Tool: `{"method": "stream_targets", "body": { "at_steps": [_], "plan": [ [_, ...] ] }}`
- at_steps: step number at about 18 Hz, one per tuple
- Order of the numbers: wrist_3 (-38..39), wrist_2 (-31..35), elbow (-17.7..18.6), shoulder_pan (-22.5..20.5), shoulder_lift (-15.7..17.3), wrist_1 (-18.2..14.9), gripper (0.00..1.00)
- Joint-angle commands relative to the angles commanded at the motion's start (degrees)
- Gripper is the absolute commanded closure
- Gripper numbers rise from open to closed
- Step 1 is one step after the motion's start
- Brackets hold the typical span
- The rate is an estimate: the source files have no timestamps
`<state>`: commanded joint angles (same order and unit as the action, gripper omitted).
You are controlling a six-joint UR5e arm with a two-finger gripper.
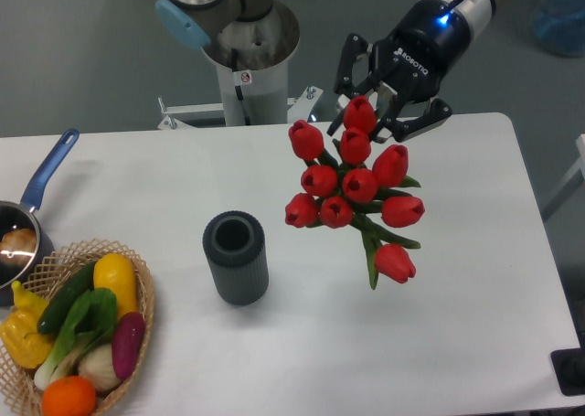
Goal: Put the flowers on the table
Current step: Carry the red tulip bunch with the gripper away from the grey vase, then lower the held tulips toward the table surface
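Tulips make up the held load: a tied bunch of red tulip buds with green stems and leaves (pixel 356 192) hangs in the air above the large white rectangular worktop with rounded corners (pixel 475 343), buds facing the camera. The black two-finger end effector (pixel 384 101) sits behind the top of the bunch, its fingers closed in around the flowers, though the buds hide the exact point of contact. The bunch is over the right half of the worktop, apart from the dark ribbed cylindrical vase (pixel 236 257) standing upright to its left. At the left edge a wicker basket of colourful vegetables (pixel 78 334) sits beside a small metal saucepan with a blue handle (pixel 32 215).
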<state>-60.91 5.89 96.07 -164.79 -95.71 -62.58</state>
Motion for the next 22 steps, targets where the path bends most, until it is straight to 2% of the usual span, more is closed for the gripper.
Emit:
{"method": "stream_targets", "body": {
  "at_steps": [3, 8, 13, 16, 18, 22],
  "plan": [
    [0.00, 0.18, -0.09, -0.44, 0.00, 0.00, 0.68],
    [-0.09, 0.44, -0.35, -0.70, -0.26, 0.17, 0.69],
    [-0.88, 0.61, -0.79, -2.29, -2.72, 2.37, 0.69],
    [-2.80, 1.05, -0.70, -2.98, -4.12, 2.46, 0.69],
    [-6.40, 3.94, -0.79, -3.17, -4.92, 2.46, 0.69],
    [-7.21, 11.85, -1.05, -3.25, -5.27, 2.37, 0.69]
  ]
}}
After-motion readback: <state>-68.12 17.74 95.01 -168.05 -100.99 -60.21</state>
